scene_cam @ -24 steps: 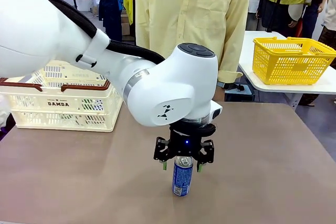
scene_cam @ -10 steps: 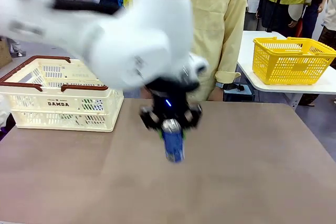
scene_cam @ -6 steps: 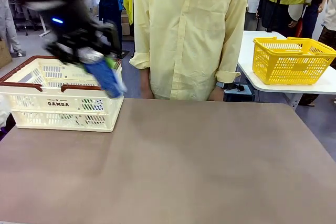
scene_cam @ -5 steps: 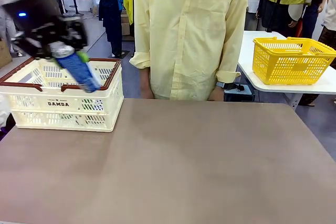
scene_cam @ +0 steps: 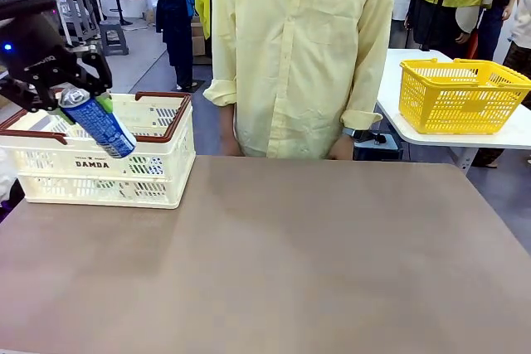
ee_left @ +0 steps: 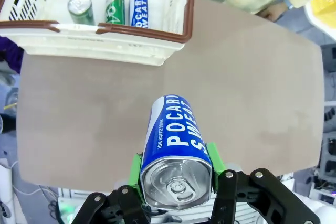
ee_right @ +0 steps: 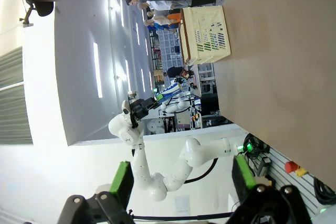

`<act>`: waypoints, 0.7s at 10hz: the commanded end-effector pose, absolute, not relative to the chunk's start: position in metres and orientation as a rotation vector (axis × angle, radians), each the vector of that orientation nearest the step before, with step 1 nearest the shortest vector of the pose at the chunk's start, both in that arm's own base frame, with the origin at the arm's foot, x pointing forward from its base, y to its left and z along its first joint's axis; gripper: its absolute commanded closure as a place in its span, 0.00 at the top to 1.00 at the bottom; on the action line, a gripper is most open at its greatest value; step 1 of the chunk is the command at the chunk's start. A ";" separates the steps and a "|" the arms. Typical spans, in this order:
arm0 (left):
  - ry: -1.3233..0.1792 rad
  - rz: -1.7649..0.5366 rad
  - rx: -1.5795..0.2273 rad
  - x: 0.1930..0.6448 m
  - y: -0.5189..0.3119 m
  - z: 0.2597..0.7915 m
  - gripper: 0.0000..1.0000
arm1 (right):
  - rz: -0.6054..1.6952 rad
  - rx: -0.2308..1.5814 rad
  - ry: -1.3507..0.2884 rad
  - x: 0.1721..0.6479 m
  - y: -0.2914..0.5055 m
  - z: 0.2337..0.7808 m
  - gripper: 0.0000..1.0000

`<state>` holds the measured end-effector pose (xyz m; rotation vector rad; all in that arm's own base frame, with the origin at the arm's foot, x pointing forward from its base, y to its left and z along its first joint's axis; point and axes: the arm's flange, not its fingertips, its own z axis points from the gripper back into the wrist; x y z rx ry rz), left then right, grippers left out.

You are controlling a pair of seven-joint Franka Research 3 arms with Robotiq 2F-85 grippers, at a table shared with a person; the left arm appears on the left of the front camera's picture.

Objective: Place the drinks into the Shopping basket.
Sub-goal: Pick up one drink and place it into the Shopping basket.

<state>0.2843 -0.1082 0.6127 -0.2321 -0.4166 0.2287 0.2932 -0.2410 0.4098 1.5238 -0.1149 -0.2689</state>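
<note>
Blue aluminium is catching the light where the left gripper (scene_cam: 76, 99) is holding a drink can (scene_cam: 97, 122) in the air, tilted, above the near-left corner of the tabletop (scene_cam: 274, 263), in front of the Shopping basket (scene_cam: 99, 173). The green pads (ee_left: 214, 159) are clamping the can just below its silver top, so most of its body is hanging free; that grip near the rim looks chosen so the can can be lowered between the basket walls without the gripper's body catching. The cream slotted basket with its red-brown rim is sitting at the far-left corner of the tabletop, close to the left arm's side. Inside it, in the left wrist view, three cans (ee_left: 110, 10) are lying side by side against one wall: two green and one blue. The rest of the tabletop is lying bare. The right gripper (ee_right: 178, 179) is standing with its jaws wide and nothing between them, aimed away from the work. A person in a pale yellow shirt (scene_cam: 303, 47) is standing at the far edge, hands low.
</note>
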 end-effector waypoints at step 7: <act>-0.467 0.225 -0.158 0.405 0.017 0.677 0.00 | -0.278 1.530 -0.106 0.292 -0.240 0.414 1.00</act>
